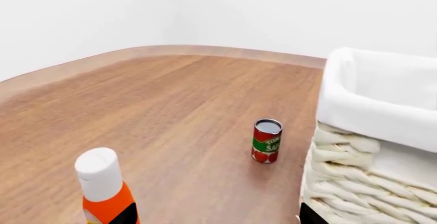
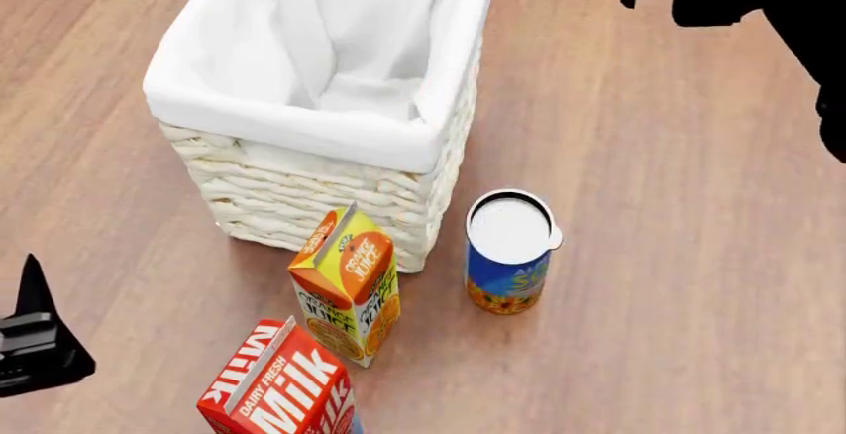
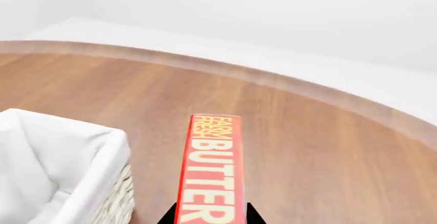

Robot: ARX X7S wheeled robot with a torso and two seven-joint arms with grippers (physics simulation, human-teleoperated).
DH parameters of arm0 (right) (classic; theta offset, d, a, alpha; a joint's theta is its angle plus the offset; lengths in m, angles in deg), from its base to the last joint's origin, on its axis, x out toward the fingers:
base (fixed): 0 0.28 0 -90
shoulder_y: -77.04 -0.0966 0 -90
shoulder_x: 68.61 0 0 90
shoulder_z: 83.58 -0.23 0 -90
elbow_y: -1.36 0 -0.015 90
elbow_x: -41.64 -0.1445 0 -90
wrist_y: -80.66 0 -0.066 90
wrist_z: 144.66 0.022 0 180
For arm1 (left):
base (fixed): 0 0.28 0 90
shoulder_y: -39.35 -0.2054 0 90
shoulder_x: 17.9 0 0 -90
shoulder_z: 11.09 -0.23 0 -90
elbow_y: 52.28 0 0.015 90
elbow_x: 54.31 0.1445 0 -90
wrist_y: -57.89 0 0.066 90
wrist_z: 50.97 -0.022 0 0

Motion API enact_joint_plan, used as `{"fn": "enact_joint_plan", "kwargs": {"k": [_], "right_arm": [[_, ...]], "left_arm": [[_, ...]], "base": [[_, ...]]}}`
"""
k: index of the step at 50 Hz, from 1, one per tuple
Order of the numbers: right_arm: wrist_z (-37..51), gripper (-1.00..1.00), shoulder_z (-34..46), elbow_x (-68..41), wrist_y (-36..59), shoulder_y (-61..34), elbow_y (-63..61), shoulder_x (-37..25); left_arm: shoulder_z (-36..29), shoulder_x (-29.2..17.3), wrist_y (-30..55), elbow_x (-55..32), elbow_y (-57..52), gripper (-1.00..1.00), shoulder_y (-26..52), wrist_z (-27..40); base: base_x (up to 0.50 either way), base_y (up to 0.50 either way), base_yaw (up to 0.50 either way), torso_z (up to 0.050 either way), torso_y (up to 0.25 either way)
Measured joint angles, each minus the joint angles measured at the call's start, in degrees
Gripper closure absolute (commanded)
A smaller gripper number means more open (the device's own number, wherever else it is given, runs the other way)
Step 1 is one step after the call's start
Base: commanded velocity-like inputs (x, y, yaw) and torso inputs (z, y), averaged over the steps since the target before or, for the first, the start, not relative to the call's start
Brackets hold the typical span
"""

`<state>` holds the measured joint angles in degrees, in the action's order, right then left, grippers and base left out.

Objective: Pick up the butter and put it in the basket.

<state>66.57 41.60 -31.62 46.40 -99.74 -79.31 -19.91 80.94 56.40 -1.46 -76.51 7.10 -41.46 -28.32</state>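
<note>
The right gripper (image 3: 209, 220) is clamping the butter (image 3: 210, 175), which is sticking out beside the basket (image 3: 61, 173). The left gripper (image 2: 38, 340) is showing only partly, so I cannot tell how wide it is standing.

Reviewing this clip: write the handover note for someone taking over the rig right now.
Right tool: shut on the butter, raised beside the basket, not yet over its opening.
Left tool: low at the table's near edge, holding nothing visible; open or shut cannot be told.
Basket interior shows only its white liner.
Done: butter picked up.
Left: carry it over the basket and release. The juice carton, milk carton and blue can stand by its near side.
</note>
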Motion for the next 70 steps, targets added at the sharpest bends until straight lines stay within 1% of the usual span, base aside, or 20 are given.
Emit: {"fn": "enact_joint_plan", "kwargs": {"k": [10, 21, 28, 41, 59, 70], "right_arm": [[-2.7, 1.00, 2.2, 2.2, 0.7, -4.3, 8.9, 5.2], [-4.0, 1.00, 3.3, 3.4, 1.0, -6.7, 14.6, 8.7], [-6.8, 1.00, 5.0, 5.0, 0.5, -8.3, 18.6, 11.4], [-15.4, 1.00, 9.8, 9.1, -1.4, -11.8, 28.1, 17.8], [-29.8, 1.00, 16.1, 14.2, -4.5, -16.6, 41.3, 26.7], [-39.3, 1.00, 19.5, 17.3, -8.1, -18.8, 49.0, 32.3]], "left_arm": [[-0.6, -0.1, -0.4, 0.2, 0.1, -1.00, -0.2, 0.0], [-0.8, -0.4, -0.5, 0.0, -0.1, -1.00, -0.4, 0.2], [-0.7, -0.5, -0.5, -0.3, -0.1, -1.00, -0.3, 0.4], [-0.6, -0.7, -0.2, -0.8, -0.3, -1.00, -0.1, 0.8], [-0.9, -0.8, 0.0, -1.1, -0.8, -1.00, -0.3, 1.5], [-0.9, -0.9, 0.3, -1.5, -1.2, -1.00, -0.3, 2.0]], "base": [[0.00, 0.00, 0.00, 0.001, 0.001], [0.00, 0.00, 0.00, 0.000, 0.002], [0.00, 0.00, 0.00, 0.001, 0.001], [0.00, 0.00, 0.00, 0.000, 0.002], [0.00, 0.00, 0.00, 0.001, 0.001], [0.00, 0.00, 0.00, 0.000, 0.001]]}}
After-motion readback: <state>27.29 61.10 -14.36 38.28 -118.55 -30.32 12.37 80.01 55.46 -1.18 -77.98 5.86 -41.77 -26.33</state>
